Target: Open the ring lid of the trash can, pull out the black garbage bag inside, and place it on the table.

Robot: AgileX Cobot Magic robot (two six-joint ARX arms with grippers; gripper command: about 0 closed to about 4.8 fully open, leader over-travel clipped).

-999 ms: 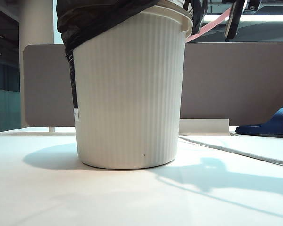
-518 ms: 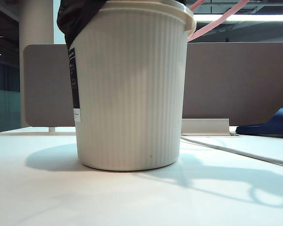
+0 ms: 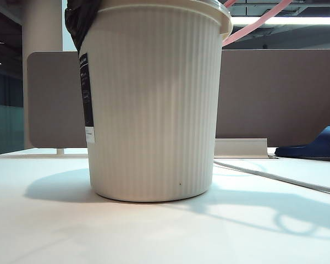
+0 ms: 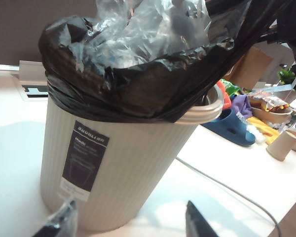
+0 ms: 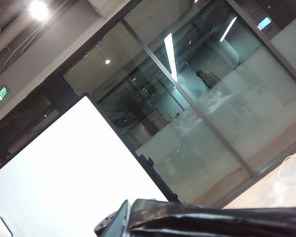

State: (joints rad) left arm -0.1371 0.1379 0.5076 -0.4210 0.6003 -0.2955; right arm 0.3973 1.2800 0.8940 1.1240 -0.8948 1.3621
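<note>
Gone from the can's right rim was the right gripper (image 5: 126, 219), fingers clamped on the black garbage bag (image 4: 138, 79) (pull-out under way), needing more lift; left gripper (image 4: 128, 219) waited apart beside the trash can (image 3: 151, 110) on the worktop (image 3: 55, 231).

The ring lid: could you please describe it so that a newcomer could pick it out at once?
Start at the ribbed cream trash can in the middle of the white table. Look up to its top edge: the ring lid is the cream hoop running around it, unlike the glossy black garbage bag.
</note>
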